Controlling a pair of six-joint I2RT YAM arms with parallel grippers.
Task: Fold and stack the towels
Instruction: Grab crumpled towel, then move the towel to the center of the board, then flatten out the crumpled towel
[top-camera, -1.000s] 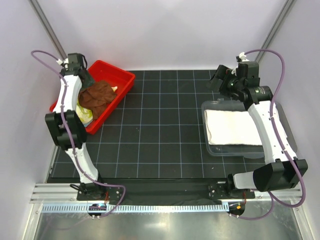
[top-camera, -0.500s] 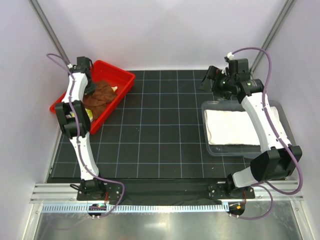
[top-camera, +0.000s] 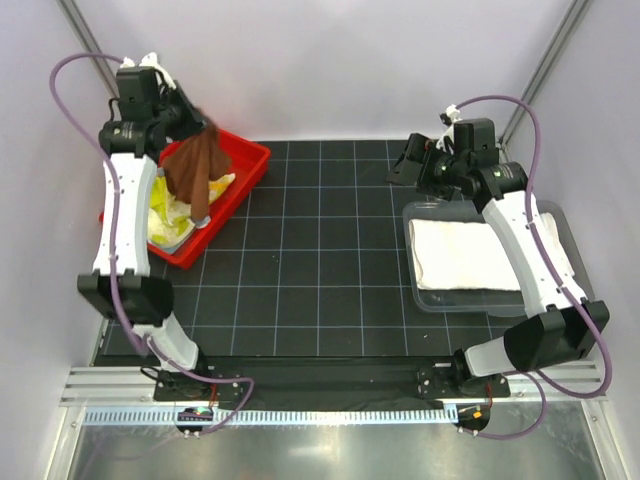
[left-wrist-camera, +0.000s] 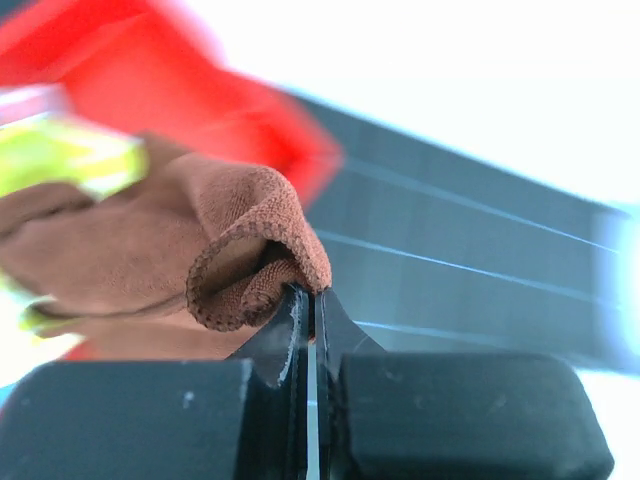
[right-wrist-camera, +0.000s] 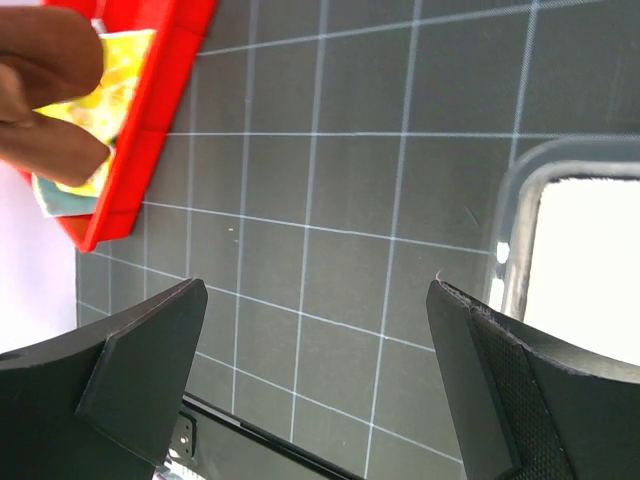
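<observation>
Brown towel (left-wrist-camera: 150, 240) nipped by a thin edge in my shut left gripper (left-wrist-camera: 312, 298), over red tray (top-camera: 240, 140) | risk: slips free, or snags yellow-green towel (top-camera: 165, 212) | right gripper (right-wrist-camera: 318, 290) open, empty

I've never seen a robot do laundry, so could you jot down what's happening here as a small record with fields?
left claw: shut on brown towel, held up over the red tray
brown towel: hangs down from the claw
red tray: far left of the mat, yellow-green towel inside
white towel: folded, lying in the clear bin on the right
right claw: open, empty, over the mat by the bin's far end
</observation>
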